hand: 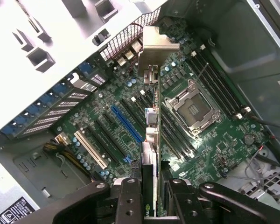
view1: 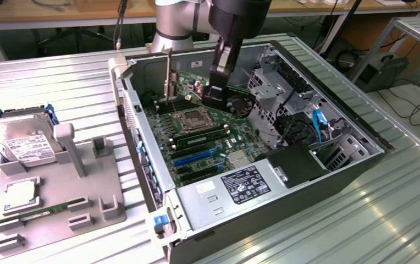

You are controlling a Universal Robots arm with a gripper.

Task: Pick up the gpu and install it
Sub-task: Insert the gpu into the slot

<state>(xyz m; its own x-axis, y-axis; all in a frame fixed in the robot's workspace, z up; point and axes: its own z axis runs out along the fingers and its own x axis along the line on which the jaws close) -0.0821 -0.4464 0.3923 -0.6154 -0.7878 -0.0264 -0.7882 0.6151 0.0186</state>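
Gripper [hand: 151, 189] closed on the gpu [hand: 150, 156]; I see a finger pressed to each face. The card hangs edge-down inside the open computer case [view1: 342, 165]. It is over the motherboard [hand: 210, 144], between the blue slot [hand: 126, 123] and the processor socket [hand: 193, 109]. I cannot tell if it is seated. Farther off, a hard drive [view1: 19, 140] stands on a grey tray [view1: 100, 203] on the bench [view1: 56, 82].
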